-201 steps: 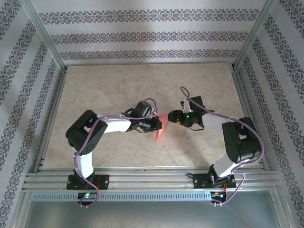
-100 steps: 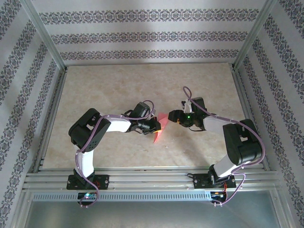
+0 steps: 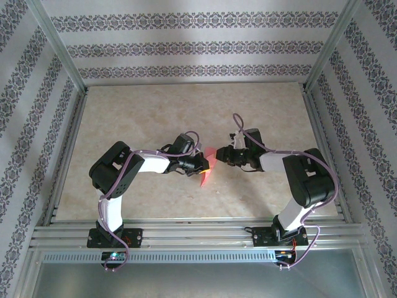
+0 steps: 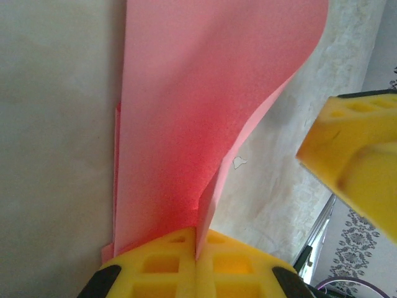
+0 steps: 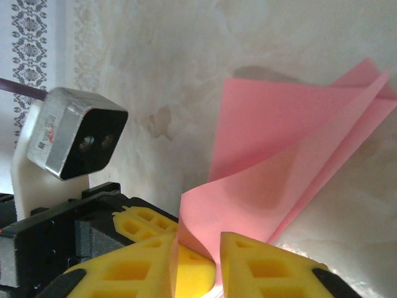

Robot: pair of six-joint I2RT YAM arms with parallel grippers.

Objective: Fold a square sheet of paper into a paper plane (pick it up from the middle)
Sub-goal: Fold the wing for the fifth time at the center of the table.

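Note:
The pink sheet of paper (image 3: 207, 167), folded into layers, is held on edge just above the table between both arms. My left gripper (image 3: 200, 164) is shut on it, and its yellow fingers (image 4: 155, 267) pinch the crease of the paper (image 4: 198, 93). My right gripper (image 3: 218, 156) faces it from the right. In the right wrist view a curled flap of the paper (image 5: 291, 143) lies between the right gripper's (image 5: 198, 254) fingers, which stand narrowly open around it. One right finger (image 4: 360, 149) shows beside the sheet in the left wrist view.
The beige marble-patterned table (image 3: 186, 105) is fenced by aluminium rails (image 3: 186, 233) at the near edge and by patterned walls on the other sides. The left wrist's camera block (image 5: 68, 133) sits close to the right gripper.
My right gripper has moved left up to the paper and narrowed its jaws around a flap. The left gripper has kept its hold and barely moved.

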